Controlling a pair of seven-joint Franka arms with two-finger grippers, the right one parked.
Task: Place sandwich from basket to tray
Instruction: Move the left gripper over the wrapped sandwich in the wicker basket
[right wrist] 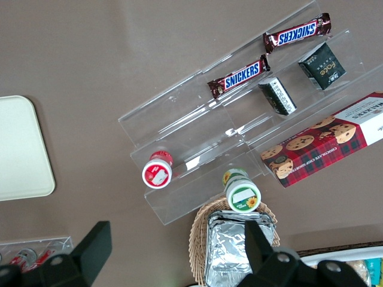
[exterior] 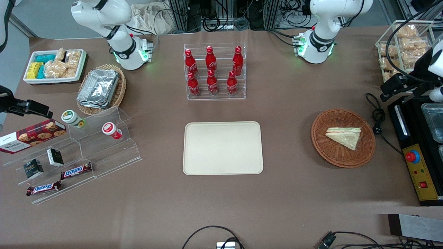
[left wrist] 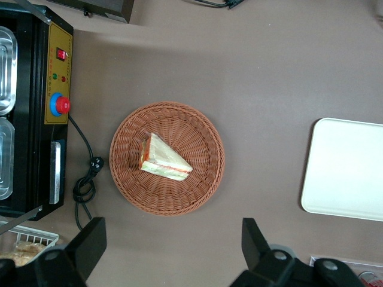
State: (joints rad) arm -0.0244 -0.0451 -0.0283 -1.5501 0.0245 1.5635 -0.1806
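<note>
Black gripper (left wrist: 170,248) fingers spread wide, holding nothing, hovering high above wicker basket (left wrist: 206,128). Wrapped sandwich (left wrist: 163,158) lies in basket, seemingly flat. Cream tray (left wrist: 344,173) bare, well apart, toward table middle. Arm raised at working end.

Brown-covered table (exterior: 294,193), cables and metal framing at its edge.

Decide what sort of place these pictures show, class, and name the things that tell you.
Probably a robotics lab staged as a snack shop: Coca-Cola bottles on a clear rack, Snickers bars on acrylic steps, a sandwich in a basket beside a tray. The left gripper hangs above the basket, fingers open.
</note>
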